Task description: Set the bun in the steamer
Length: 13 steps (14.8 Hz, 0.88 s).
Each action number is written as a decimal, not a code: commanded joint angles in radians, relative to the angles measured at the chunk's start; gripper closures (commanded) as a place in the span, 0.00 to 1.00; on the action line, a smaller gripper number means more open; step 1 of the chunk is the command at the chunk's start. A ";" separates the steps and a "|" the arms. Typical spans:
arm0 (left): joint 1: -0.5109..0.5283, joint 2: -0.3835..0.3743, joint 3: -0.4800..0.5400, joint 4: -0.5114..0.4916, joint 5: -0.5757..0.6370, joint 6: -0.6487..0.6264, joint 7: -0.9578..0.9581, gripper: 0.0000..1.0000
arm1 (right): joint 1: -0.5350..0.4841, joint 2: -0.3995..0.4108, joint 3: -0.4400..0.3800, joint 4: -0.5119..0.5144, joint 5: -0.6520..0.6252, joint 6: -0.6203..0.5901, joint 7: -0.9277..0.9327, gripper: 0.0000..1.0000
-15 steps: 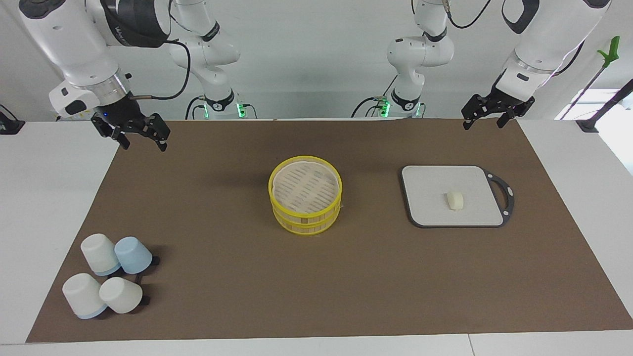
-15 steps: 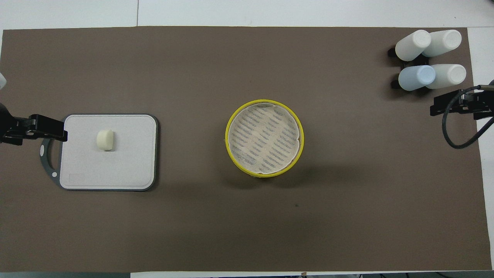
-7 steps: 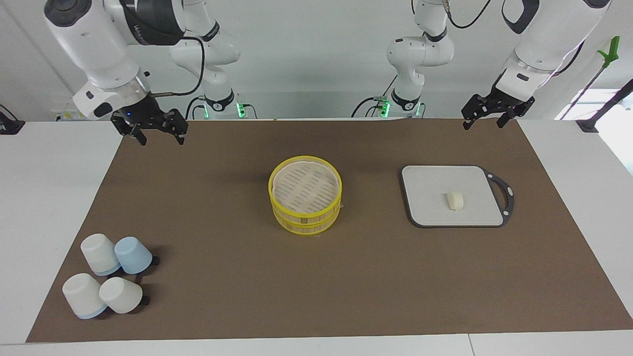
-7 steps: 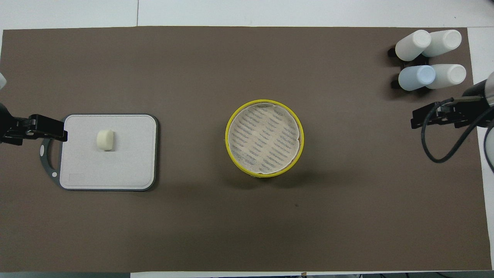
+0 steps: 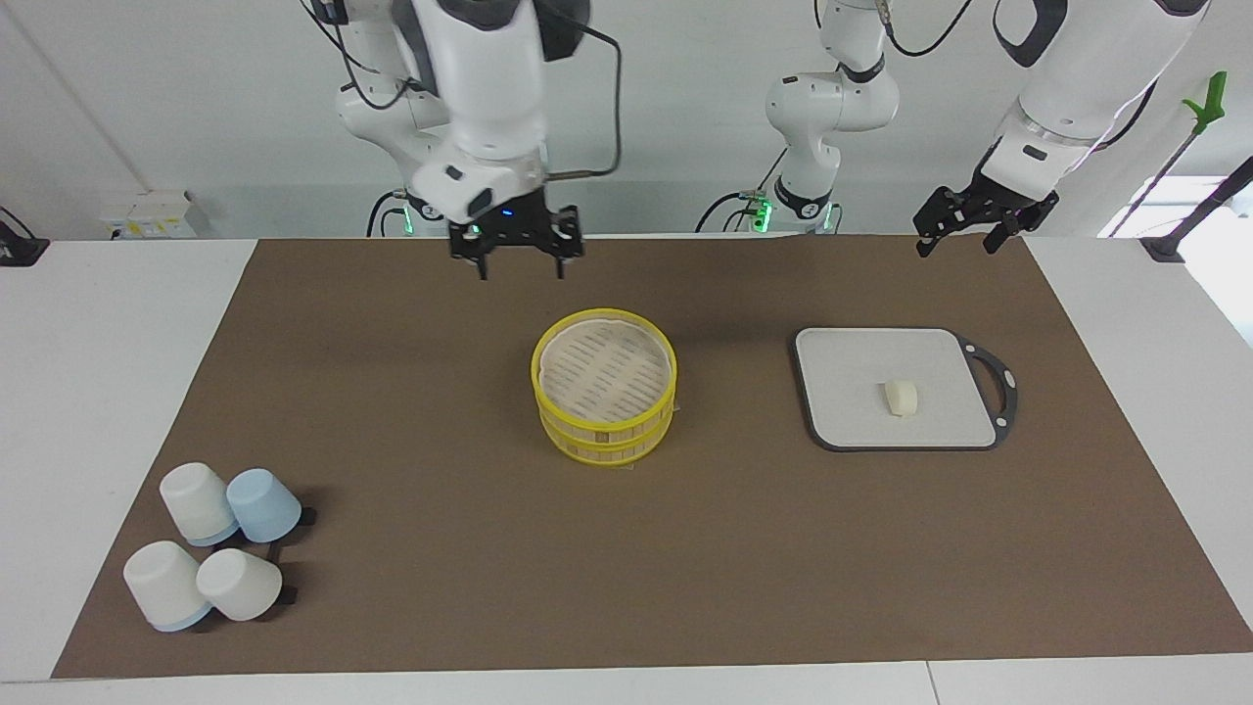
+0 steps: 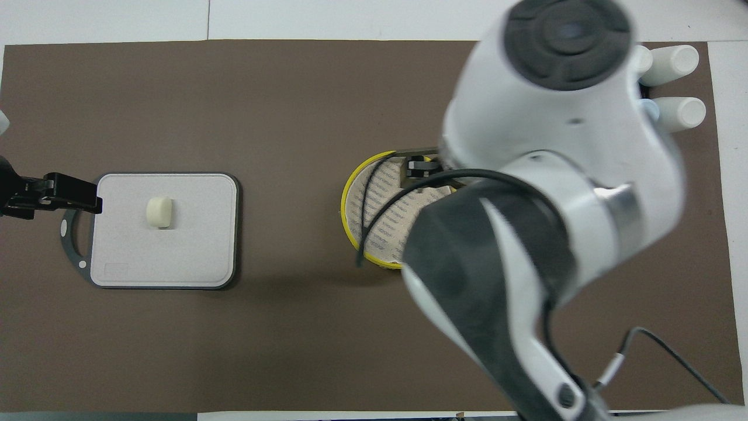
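The bun (image 5: 901, 397) lies on the grey board (image 5: 852, 372) toward the left arm's end of the table; it also shows in the overhead view (image 6: 159, 211). The yellow-rimmed steamer (image 5: 604, 392) stands at the mat's middle with a paper liner inside. My right gripper (image 5: 519, 266) is open and empty, up in the air over the steamer's edge. In the overhead view the right arm (image 6: 543, 175) hides much of the steamer (image 6: 374, 204). My left gripper (image 5: 964, 240) is open and empty and waits over the board's handle end (image 6: 82, 199).
Several white and pale-blue cups (image 5: 210, 543) stand at the right arm's end, farther from the robots than the steamer; the arm partly hides them in the overhead view (image 6: 678, 58). A brown mat (image 5: 440, 470) covers the table.
My right arm has swung from the right arm's end of the table toward the middle and now hangs over the steamer. The left arm, bun and steamer have not moved.
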 commanded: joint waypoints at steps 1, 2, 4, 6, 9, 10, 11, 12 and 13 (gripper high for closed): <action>-0.004 -0.042 0.010 -0.118 -0.002 0.103 0.005 0.00 | 0.086 0.138 -0.001 0.107 -0.022 0.086 0.102 0.00; -0.002 -0.048 0.010 -0.178 -0.002 0.164 0.008 0.00 | 0.105 0.143 -0.001 0.074 -0.027 0.118 0.103 0.00; 0.002 -0.059 0.016 -0.300 -0.002 0.296 0.029 0.00 | 0.125 0.140 -0.001 -0.050 -0.031 0.238 0.108 0.00; 0.028 -0.039 0.017 -0.397 -0.002 0.422 0.086 0.00 | 0.141 0.114 -0.001 -0.175 -0.030 0.345 0.109 0.00; 0.034 0.028 0.017 -0.535 -0.003 0.648 0.102 0.00 | 0.142 0.074 0.000 -0.298 -0.027 0.450 0.111 0.00; 0.034 0.063 0.017 -0.572 -0.003 0.730 0.103 0.00 | 0.145 0.059 0.000 -0.339 -0.024 0.483 0.111 0.00; 0.034 0.095 0.017 -0.588 -0.002 0.796 0.103 0.00 | 0.145 0.053 0.000 -0.362 -0.024 0.501 0.109 0.00; 0.034 0.128 0.017 -0.598 -0.002 0.853 0.102 0.00 | 0.144 0.046 0.000 -0.375 -0.022 0.511 0.109 0.00; 0.034 0.145 0.017 -0.605 -0.003 0.882 0.100 0.00 | 0.144 0.046 0.000 -0.375 -0.019 0.511 0.111 0.10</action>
